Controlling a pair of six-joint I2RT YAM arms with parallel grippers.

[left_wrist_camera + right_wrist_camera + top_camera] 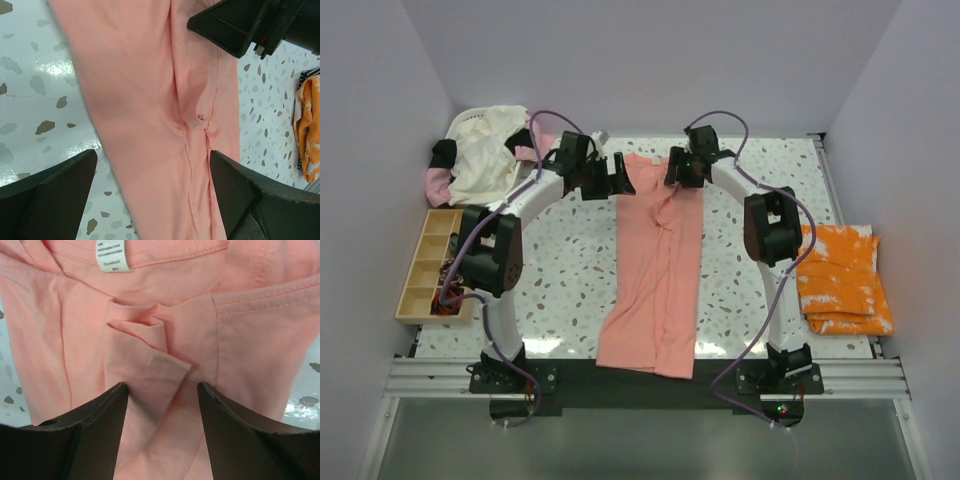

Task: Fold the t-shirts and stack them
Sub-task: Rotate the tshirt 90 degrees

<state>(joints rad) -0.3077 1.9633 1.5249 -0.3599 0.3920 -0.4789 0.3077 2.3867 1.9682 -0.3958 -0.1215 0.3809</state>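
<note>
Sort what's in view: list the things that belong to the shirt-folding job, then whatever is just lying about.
Job: salmon shirt, laid out in the middle; orange shirt, folded at the right; cream shirt and pink shirt, heaped at the far left.
Lying about: wooden tray with compartments, at the left edge.

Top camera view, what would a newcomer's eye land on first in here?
The long salmon-pink t-shirt, folded into a narrow strip down the middle of the speckled table, with the left arm and right arm arching over its far end, jaws apart. After that, the folded orange t-shirt with white splotches at the right edge, and the heap of cream and pink shirts in the far left corner.
</note>
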